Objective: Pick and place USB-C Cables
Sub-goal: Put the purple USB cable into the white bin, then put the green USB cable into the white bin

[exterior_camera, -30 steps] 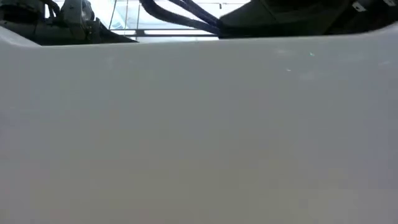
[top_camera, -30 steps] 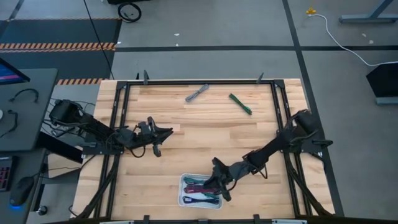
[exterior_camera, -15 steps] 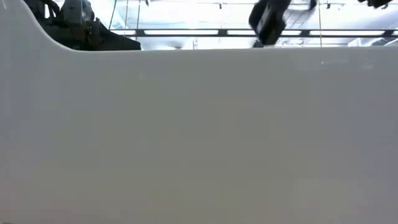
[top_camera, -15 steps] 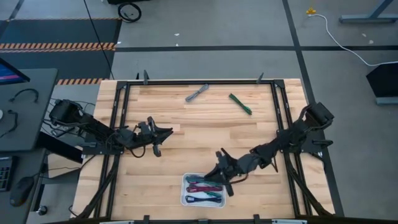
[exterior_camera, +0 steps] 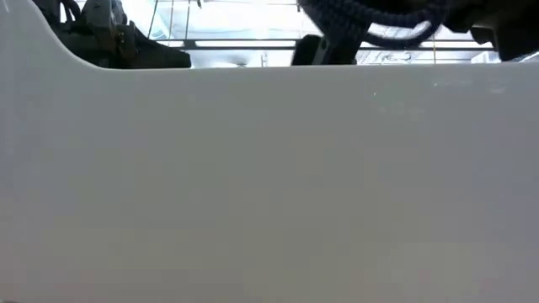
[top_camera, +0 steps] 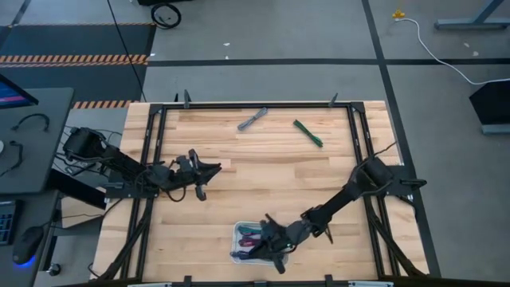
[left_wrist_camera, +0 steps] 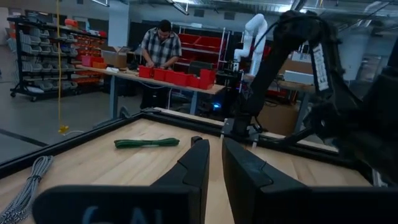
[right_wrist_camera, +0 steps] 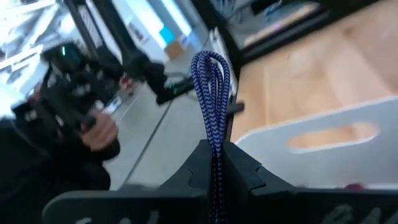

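Note:
My right gripper (top_camera: pixel 269 245) is over the white tray (top_camera: pixel 236 239) near the table's near edge, shut on a blue-purple braided USB-C cable (right_wrist_camera: pixel 211 81). In the tray lie several bundled cables (top_camera: pixel 253 241) in maroon, green and teal. A grey cable (top_camera: pixel 253 119) and a green cable (top_camera: pixel 307 132) lie flat on the wood by the far edge. My left gripper (top_camera: pixel 199 188) waits over the table's left half, slightly open and empty. Its wrist view shows the green cable (left_wrist_camera: pixel 147 143) and the grey one (left_wrist_camera: pixel 25 186) ahead. My right gripper pinches the blue-purple cable bundle between its two fingers (right_wrist_camera: pixel 239 171), on the strands below the looped end (right_wrist_camera: pixel 216 146). The loop (right_wrist_camera: pixel 210 65) sticks out past the fingertips. The arm reaches in slanting from the table's right, and the cable is lifted clear above the tray (right_wrist_camera: pixel 329 134).
The tray's white wall (exterior_camera: pixel 269 185) fills almost all of the low view. The held cable (exterior_camera: pixel 379 21), parts of the right gripper and the left arm (exterior_camera: pixel 109 38) show above it. A black frame (top_camera: pixel 159 143) borders the wooden table. Bare wood lies in the middle. A person stands at a far bench (left_wrist_camera: pixel 158 50).
My right gripper, shut on the blue-purple cable throughout, drew back a little toward the far right and rose. It then swung toward the table's near left, coming over the tray's middle. The left arm has kept still.

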`<state>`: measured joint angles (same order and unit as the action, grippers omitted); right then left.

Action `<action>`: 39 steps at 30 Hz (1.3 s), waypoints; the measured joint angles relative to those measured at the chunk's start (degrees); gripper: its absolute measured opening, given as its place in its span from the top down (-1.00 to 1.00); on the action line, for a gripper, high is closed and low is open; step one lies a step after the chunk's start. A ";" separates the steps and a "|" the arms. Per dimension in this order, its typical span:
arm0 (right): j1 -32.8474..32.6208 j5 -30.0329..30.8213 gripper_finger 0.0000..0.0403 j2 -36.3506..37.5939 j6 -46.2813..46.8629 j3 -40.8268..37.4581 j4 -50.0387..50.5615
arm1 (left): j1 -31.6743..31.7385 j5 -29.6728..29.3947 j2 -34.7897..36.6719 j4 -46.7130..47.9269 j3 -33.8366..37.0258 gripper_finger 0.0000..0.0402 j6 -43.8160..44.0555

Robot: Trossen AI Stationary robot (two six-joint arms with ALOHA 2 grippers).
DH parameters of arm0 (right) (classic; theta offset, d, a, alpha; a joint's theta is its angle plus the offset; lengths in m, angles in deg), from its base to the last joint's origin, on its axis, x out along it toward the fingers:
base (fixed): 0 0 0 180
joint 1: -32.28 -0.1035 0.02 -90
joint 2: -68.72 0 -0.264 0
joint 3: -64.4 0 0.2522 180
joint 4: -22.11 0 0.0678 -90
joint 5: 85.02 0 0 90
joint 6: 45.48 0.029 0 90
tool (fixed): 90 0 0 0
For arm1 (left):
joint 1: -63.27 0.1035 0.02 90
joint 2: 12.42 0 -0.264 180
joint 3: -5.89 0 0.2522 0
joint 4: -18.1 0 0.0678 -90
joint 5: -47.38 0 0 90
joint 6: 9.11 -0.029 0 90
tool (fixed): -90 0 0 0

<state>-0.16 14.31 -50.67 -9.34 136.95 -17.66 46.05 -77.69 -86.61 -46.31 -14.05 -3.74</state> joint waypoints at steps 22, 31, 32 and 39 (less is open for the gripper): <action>-2.35 3.74 0.51 1.46 8.36 2.22 23.31 | -3.66 0.03 0.44 -2.24 -0.02 0.78 -0.13; -1.51 0.92 0.25 11.70 4.63 2.20 37.36 | -3.64 0.00 0.46 -2.19 -0.02 0.78 -0.17; -1.54 1.75 0.25 13.49 3.28 2.20 39.18 | -3.64 0.00 0.46 -2.19 -0.02 0.79 -0.17; -3.44 16.56 0.30 27.18 -9.52 2.20 58.76 | -3.64 0.00 0.46 -1.82 -0.02 0.80 -0.19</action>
<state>-3.61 30.88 -23.49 -18.86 139.15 41.09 42.40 -77.69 -86.15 -48.13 -14.07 -3.93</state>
